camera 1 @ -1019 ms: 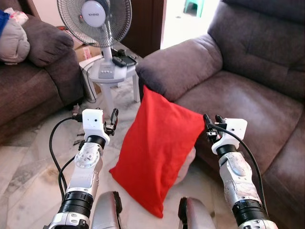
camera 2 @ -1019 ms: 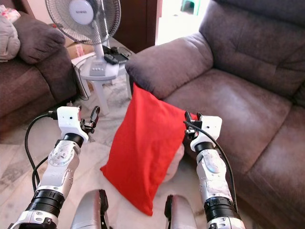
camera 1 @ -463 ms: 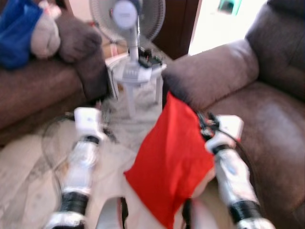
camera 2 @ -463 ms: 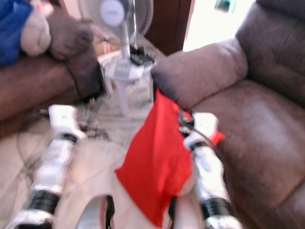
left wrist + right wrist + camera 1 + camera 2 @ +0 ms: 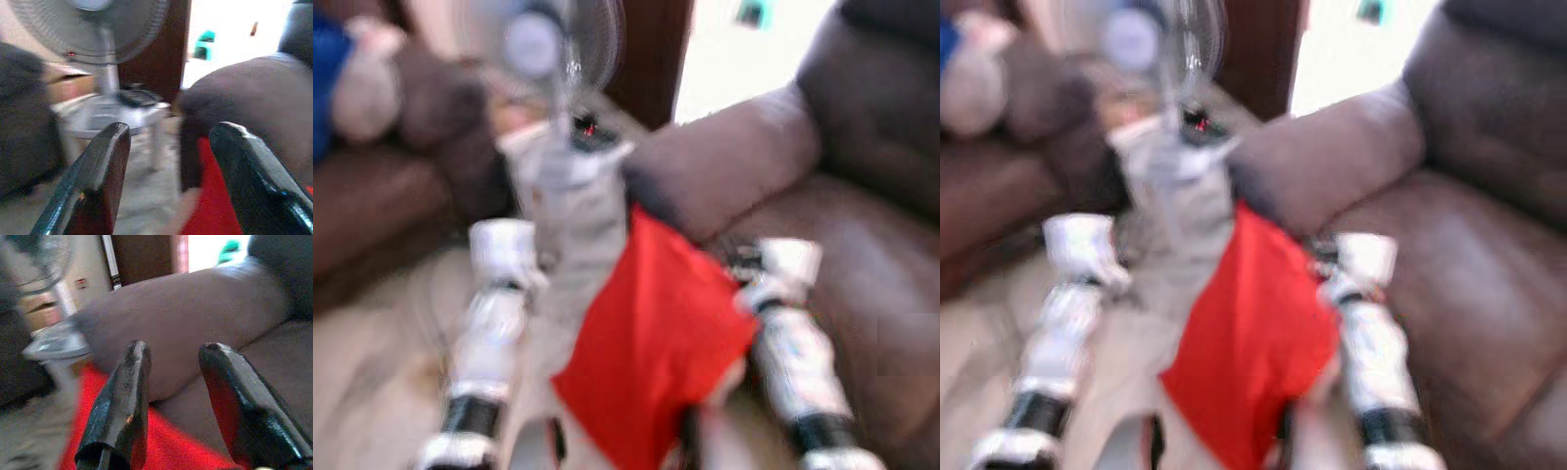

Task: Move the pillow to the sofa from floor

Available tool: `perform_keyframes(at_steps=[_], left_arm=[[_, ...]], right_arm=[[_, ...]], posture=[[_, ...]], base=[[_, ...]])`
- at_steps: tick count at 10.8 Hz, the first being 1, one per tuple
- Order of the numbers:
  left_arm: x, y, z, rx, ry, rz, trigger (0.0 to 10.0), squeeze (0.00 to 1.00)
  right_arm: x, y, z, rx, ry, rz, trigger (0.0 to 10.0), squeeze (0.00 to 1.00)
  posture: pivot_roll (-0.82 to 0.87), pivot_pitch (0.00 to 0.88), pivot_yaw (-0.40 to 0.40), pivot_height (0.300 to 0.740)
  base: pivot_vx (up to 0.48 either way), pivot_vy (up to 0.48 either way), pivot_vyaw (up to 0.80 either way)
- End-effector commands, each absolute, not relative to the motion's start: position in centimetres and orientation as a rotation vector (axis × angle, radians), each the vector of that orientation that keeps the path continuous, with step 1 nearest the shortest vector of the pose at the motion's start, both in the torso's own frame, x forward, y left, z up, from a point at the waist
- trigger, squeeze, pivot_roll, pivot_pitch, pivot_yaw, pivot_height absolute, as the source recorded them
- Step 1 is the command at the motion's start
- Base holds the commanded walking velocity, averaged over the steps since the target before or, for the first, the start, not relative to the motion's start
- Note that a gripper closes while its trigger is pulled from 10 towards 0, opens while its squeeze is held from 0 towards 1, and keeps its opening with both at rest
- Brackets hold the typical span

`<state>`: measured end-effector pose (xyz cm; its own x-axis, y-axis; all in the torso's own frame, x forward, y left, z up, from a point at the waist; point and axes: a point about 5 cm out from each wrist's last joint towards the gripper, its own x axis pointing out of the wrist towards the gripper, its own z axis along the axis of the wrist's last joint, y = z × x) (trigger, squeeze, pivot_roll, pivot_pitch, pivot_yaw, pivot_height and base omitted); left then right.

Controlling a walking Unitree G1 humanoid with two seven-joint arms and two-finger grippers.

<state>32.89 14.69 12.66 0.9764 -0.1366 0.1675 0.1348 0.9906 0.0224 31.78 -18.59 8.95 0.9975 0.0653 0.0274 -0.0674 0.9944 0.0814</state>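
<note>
Against the sofa's armrest [image 5: 724, 166] leans the red pillow [image 5: 656, 343], fan [image 5: 98, 29] behind, between gaping left pincer [image 5: 168, 171] and right pincer [image 5: 178, 396].

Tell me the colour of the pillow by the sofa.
Plain bright red, no pattern; the pillow shows best in the left eye view.

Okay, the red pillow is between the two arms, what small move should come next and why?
Probably bring both grippers inward onto the red pillow and close. The left gripper and right gripper both look open, empty and flanking it, and it has not reached the brown sofa seat. The head views are blurred, so steady first.
</note>
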Motion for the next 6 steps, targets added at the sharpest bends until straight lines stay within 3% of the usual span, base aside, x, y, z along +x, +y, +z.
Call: perform_keyframes(at_steps=[1,4,5,6], left_arm=[[32.8,15.9,12.4,0.028,-0.146,-0.106,10.0,0.0],[32.8,15.8,12.3,0.033,-0.135,-0.107,10.0,0.0],[32.8,15.8,12.2,0.032,-0.133,-0.108,10.0,0.0],[32.8,15.9,12.2,0.031,-0.131,-0.108,10.0,0.0]], right_arm=[[31.8,-17.7,8.8,0.102,-0.021,0.082,10.0,0.0],[31.9,-17.7,8.6,0.1,0.0,0.083,10.0,0.0],[31.9,-17.7,7.9,0.108,0.039,0.073,10.0,1.0],[32.1,-18.0,7.8,0.14,0.061,0.031,10.0,1.0]], posture=[[0.03,0.033,-0.031,0.584],[0.03,0.032,-0.03,0.584],[0.03,0.028,-0.03,0.584],[0.03,0.028,-0.03,0.584]], base=[[0.0,0.0,-0.62],[0.0,0.0,0.0],[0.0,0.0,0.0],[0.0,0.0,0.0]])
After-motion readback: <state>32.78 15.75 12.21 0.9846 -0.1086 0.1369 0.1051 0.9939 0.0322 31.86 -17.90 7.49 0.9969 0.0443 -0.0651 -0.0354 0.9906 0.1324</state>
